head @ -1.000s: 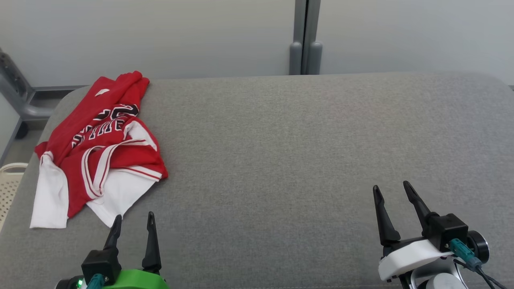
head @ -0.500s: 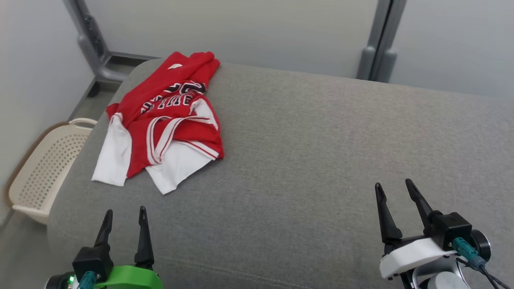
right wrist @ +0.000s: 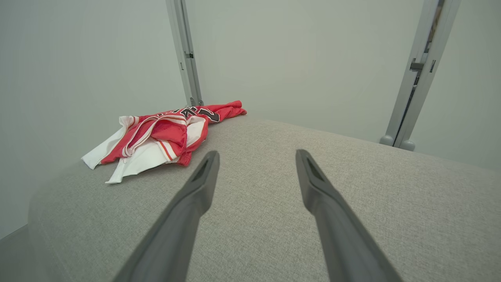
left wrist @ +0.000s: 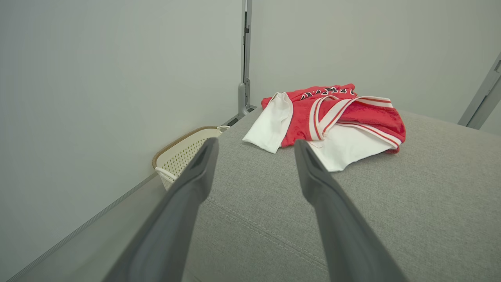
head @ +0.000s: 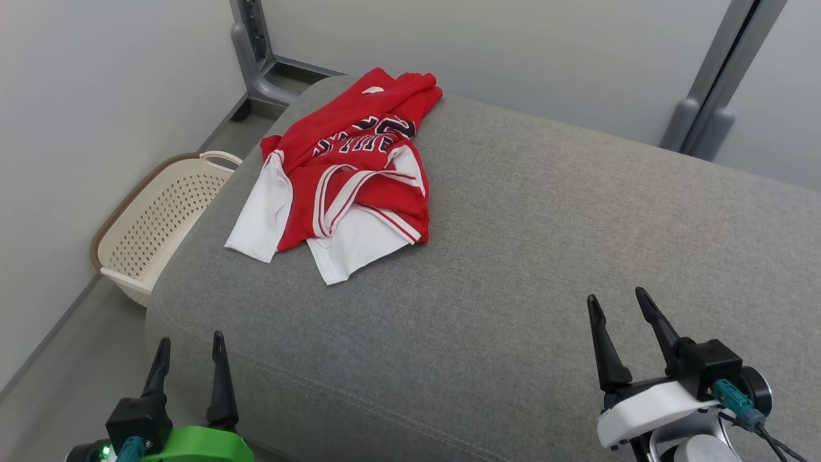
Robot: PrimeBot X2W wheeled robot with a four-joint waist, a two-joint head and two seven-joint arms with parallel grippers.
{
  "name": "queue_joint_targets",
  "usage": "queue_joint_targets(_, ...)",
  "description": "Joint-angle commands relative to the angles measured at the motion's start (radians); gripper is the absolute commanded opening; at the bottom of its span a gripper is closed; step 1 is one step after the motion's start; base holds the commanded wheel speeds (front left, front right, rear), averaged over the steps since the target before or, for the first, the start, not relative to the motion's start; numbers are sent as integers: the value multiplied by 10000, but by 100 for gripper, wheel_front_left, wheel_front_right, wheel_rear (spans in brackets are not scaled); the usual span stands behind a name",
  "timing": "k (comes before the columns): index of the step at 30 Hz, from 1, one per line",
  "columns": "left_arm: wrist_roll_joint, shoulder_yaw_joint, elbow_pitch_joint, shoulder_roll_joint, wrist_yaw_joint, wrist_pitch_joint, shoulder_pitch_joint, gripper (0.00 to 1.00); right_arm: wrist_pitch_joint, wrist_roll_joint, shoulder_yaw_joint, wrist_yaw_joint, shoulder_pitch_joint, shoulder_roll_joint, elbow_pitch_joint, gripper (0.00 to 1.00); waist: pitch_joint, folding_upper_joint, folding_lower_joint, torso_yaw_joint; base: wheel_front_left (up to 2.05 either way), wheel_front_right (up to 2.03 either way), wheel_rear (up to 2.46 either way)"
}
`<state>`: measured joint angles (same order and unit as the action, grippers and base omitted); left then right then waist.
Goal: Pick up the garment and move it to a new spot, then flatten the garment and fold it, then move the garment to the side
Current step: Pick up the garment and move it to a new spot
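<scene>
Since the earlier frame the head view has been swung leftward, while the garment point(head: 372, 199) is left crumpled at the far left corner of the grey cushion point(head: 545, 224), above a basket point(head: 160, 218) on the floor. The left gripper point(head: 191, 338) and right gripper point(head: 616, 295) are held spread wide, with nothing gripped or touched, well apart from the garment.
</scene>
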<state>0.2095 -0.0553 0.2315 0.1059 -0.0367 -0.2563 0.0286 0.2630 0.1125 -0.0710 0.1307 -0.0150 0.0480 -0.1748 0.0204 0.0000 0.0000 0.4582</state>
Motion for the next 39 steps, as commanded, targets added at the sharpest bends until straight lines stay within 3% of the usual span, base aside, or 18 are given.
queue_joint_targets(1,103,-1,-44,12,-36,15,48,100,52,29,5,1,-66,43,-18,100,14,0,0,0,0,0,0)
queue_joint_targets(7,305,-139,-132,-24,140,263,-247,100,52,43,-66,1,-58,44,-83,100,10,0,0,-392,0,0,0)
queue_joint_targets(16,392,-390,301,666,790,1710,-2464,100,52,-105,-74,1,-131,44,-110,100,-189,0,0,-1362,0,0,0)
queue_joint_targets(30,848,-405,3762,1117,1147,3562,-6269,100,52,-550,-194,1,-733,42,0,100,-1572,0,0,-3201,0,0,0)
queue_joint_targets(39,904,-446,5906,1230,1114,3548,-7798,100,52,-842,-257,1,-1359,167,195,100,-2977,0,0,-4099,0,0,0)
